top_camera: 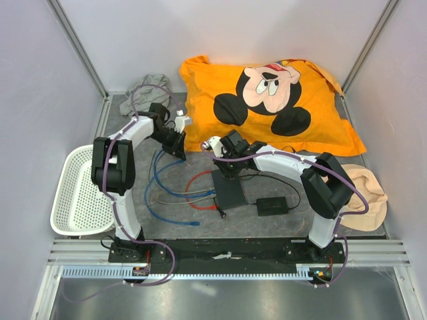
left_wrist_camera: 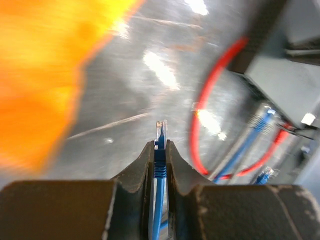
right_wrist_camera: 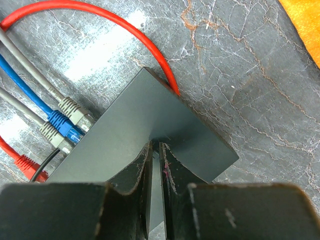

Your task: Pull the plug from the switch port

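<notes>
Plug (left_wrist_camera: 161,131), blue with a clear tip.

Top external view: one switch (top_camera: 227,190) lies flat on the desk (top_camera: 280,223) between the two arms. The right gripper (top_camera: 227,170) sits on its top near the far edge. The left gripper (top_camera: 177,143) is well apart from the switch, up and to the left, near the orange pillow (top_camera: 267,100). The plug is too small to make out here. Also on the desk are one power brick (top_camera: 272,205) just right of the switch, one white basket (top_camera: 77,193) at far left, one grey cloth (top_camera: 150,90) and one beige cloth (top_camera: 370,193).

Left wrist view: the left gripper (left_wrist_camera: 160,145) is clenched on the plug, whose tip juts past the fingertips, clear of the desk. The plug is free of the switch (left_wrist_camera: 285,85), which lies off to the upper right. Only this view shows it.

Right wrist view: the right gripper (right_wrist_camera: 156,147) is shut, its fingertips on the flat top of the switch (right_wrist_camera: 145,120). At the socket edge there are four connectors: two grey plugs (right_wrist_camera: 75,110), one blue connector (right_wrist_camera: 65,125) and one red connector (right_wrist_camera: 30,165). One red cable (right_wrist_camera: 100,10) loops behind.
</notes>
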Controlling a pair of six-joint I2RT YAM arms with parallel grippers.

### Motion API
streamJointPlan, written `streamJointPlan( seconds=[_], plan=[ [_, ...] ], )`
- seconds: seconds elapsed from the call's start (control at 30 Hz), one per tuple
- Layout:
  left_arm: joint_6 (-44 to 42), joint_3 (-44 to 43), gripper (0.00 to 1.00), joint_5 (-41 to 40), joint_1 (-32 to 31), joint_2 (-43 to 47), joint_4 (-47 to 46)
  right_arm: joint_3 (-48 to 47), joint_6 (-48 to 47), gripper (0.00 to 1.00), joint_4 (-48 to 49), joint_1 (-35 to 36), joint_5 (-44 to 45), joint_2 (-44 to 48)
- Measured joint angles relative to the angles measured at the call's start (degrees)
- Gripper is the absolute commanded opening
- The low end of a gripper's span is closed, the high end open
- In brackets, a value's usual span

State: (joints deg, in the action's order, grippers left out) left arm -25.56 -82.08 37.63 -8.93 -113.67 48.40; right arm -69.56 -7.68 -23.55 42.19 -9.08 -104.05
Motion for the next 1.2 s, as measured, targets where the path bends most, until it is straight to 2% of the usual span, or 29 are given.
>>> streamJointPlan(
  seconds=[0.2,0.6,0.63,0.7,0.73,0.9,0.93,1.17,1.2],
  plan=[
    [-0.7,-7.0,0.02,-7.2,2.1,0.2,0.0,0.0,0.0,0.19,0.0,0.0,0.0,0.0],
    [0.4,-16.4,0.03,-13.6,4.5,-3.2,-1.2,0.4,0.0,0.19,0.4,0.0,0.1,0.2],
    [0.9,-16.7,0.1,-14.0,4.6,-3.7,-1.3,0.4,0.0,0.19,0.5,0.0,0.1,0.2],
    [1.9,-17.3,0.16,-15.1,4.9,-4.8,-1.5,0.4,0.0,0.19,0.5,0.0,0.1,0.2],
    [2.5,-17.4,0.27,-15.4,5.0,-5.2,-1.7,0.4,0.0,0.19,0.5,0.1,0.1,0.2],
    [5.0,-17.5,0.4,-16.7,5.1,-6.0,-1.7,0.4,0.0,0.2,0.5,0.1,0.1,0.2],
    [5.6,-17.6,0.47,-16.7,5.1,-6.0,-1.7,0.4,0.0,0.2,0.5,0.1,0.1,0.2],
    [9.9,-20.0,0.52,-12.6,5.1,-5.9,-1.1,0.4,0.0,0.2,0.5,0.1,0.1,0.2],
    [10.4,-20.1,0.56,-10.8,5.1,-5.6,-1.1,0.4,0.0,0.2,0.5,0.1,0.1,0.2]
  ],
)
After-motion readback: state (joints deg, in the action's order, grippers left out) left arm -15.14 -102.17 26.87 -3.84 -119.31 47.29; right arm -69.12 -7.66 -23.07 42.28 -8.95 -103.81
